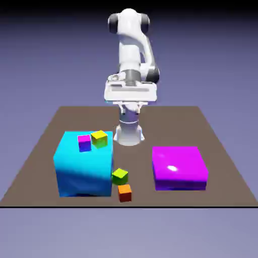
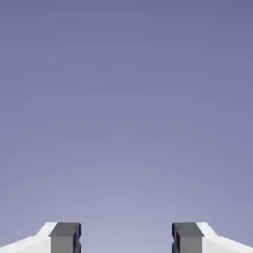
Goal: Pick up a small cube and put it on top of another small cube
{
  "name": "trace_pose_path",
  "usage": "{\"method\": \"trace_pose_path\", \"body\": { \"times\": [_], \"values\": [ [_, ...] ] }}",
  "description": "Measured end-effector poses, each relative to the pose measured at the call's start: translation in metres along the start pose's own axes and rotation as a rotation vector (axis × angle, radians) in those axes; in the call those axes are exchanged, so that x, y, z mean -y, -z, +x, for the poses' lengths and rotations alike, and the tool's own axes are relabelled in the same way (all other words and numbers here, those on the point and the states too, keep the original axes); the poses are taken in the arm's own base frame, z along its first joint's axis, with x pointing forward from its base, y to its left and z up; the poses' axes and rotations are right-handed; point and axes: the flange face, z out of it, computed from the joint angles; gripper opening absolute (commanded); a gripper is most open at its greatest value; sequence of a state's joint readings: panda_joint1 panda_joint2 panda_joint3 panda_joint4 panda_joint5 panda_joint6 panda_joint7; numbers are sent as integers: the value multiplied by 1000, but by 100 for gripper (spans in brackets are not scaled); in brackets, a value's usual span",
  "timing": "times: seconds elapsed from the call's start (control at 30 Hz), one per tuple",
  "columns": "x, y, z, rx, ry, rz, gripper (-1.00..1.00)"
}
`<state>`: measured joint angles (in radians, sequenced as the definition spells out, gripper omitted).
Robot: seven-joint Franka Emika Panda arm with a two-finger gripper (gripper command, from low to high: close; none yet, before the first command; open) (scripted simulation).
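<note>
Jaws wide apart, nothing between them; gripper (image 2: 126, 239) aimed at bare backdrop, so no cube sighted yet. Hand (image 1: 130, 92) high near the base, well apart from all cubes.

Orange cube (image 1: 125, 192) on table (image 1: 221, 151) at the near edge, just beside cyan block (image 1: 83, 166), touching or nearly touching green cube (image 1: 120, 176). Likely a tight approach on that side.

Magenta cube (image 1: 84, 142) and yellow-green cube (image 1: 99, 138) atop cyan block. Purple block (image 1: 179, 167) well apart.

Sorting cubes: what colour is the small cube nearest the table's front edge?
Orange-red, clearest in the exterior view.
</note>
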<state>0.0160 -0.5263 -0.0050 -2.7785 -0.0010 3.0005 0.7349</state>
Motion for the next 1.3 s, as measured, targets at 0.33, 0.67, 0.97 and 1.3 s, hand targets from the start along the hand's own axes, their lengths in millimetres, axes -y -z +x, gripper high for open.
{"method": "trace_pose_path", "body": {
  "times": [0.33, 0.67, 0.97, 1.3],
  "values": [
    [1, -110, 7, 305, 48, -265, 0],
    [-25, -222, -13, 607, 102, -534, 0],
    [-60, -296, -43, 819, 143, -729, 0],
    [-54, -295, -47, 829, 147, -713, -100]
  ]
}}
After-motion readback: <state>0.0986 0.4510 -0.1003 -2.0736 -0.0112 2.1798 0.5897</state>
